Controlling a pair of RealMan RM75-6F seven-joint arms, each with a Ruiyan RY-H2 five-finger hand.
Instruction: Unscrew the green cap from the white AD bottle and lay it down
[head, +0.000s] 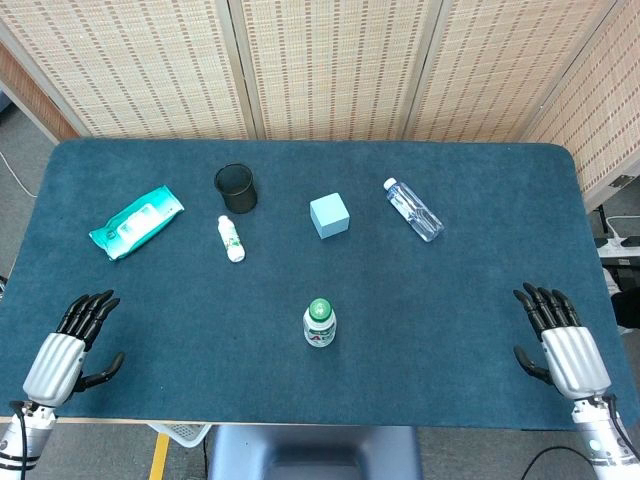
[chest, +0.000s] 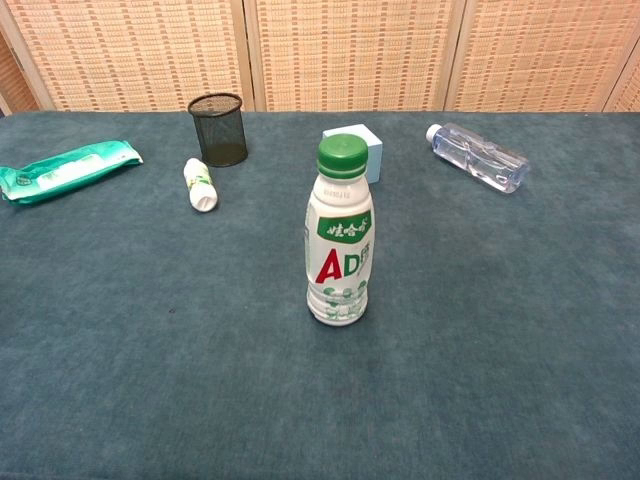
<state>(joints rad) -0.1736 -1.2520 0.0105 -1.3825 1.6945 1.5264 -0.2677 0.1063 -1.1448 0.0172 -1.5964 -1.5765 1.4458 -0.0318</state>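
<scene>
Robot hands (head: 75, 340) (head: 560, 335) head view only (both empty); green cap (chest: 343, 155) on.

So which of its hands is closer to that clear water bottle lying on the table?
Right. The right hand rests at the table's near right edge, on the same side as the clear water bottle. The left hand sits at the near left edge, far across the table from it.

Green cap (chest: 343, 155), white bottle (chest: 338, 250), teal table (chest: 500, 330)

Woven reed screens (head: 330, 65) are standing behind the blue-carpeted bench (head: 450, 330); grey floor (head: 20, 150) is showing at the left.
</scene>
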